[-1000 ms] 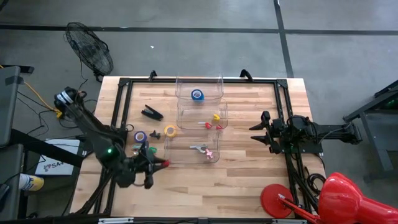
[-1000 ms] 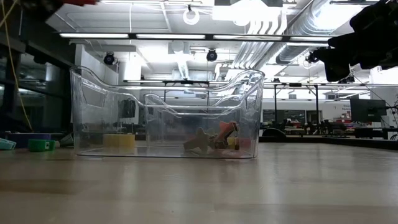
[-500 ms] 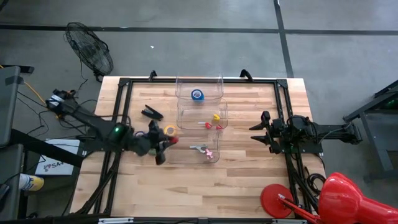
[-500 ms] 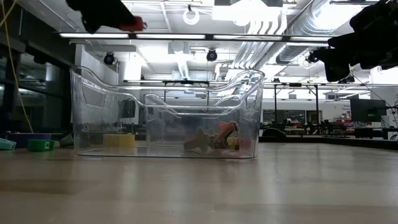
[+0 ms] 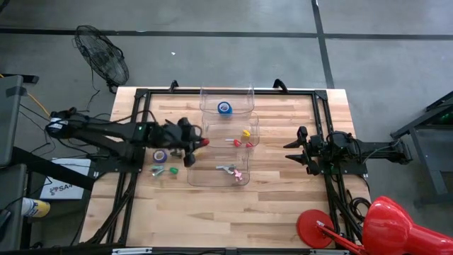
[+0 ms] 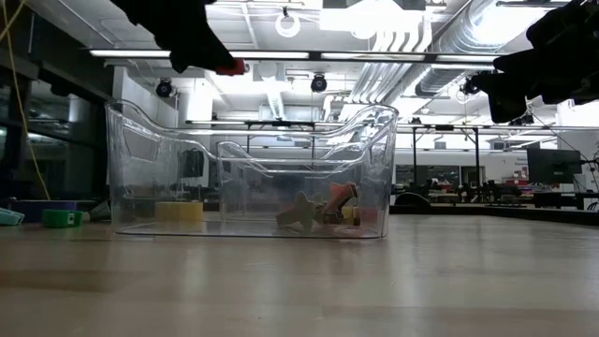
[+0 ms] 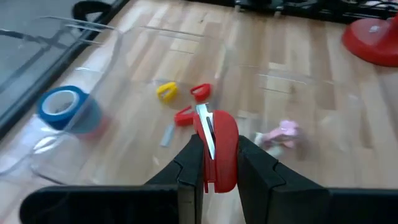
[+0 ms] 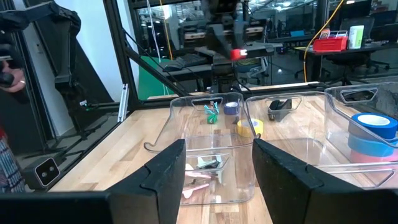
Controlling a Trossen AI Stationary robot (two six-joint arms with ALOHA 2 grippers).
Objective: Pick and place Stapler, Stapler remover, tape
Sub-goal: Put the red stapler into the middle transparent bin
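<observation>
- Wooden counter carries three clear bins in a row at its middle; a fan stands on the floor beyond the far left corner.
- Left tool is clenched on a red staple remover. Within the last second it has travelled from the near-left counter area to the left edge of the middle bin.
- Loose items remaining on the counter, left of the bins: black stapler, purple-blue tape roll, small green item.
- Middle bin already holds yellow and red staple removers; the far bin holds a blue tape roll.
- Judgement: the carry is nearly finished; release over the middle bin comes next.
- Right tool waits at the right side, fingers parted, empty.
</observation>
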